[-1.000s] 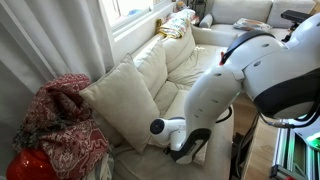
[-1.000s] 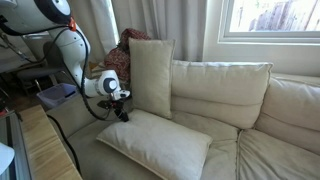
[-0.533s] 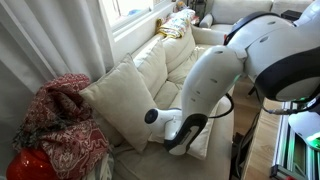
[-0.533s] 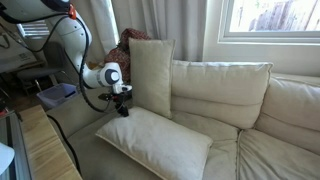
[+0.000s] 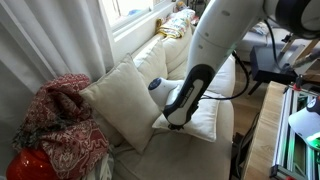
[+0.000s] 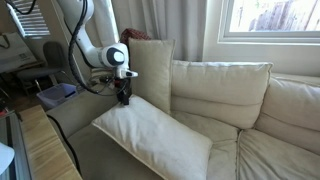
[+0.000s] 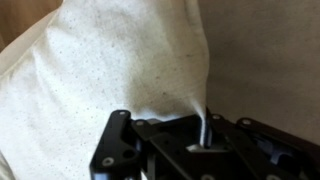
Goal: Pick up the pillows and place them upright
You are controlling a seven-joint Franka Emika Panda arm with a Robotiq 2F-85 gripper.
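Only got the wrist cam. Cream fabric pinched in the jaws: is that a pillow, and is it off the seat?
Observer: Yes. The gripper holds one corner of the flat pillow raised; the far end lies on the sofa seat.
Operator: Where's the other one?
Observer: The second pillow stands upright at the sofa's end, just behind the gripper.
Operator: Anything beside it?
Observer: A red blanket, heaped next to it.

No text, label, brand mark or number can be read in any view: the upright pillow (image 6: 150,75), the lower pillow (image 6: 155,135), the sofa (image 6: 230,90), the red patterned blanket (image 5: 60,125) and the robot arm (image 5: 215,50) carry no legible marking.
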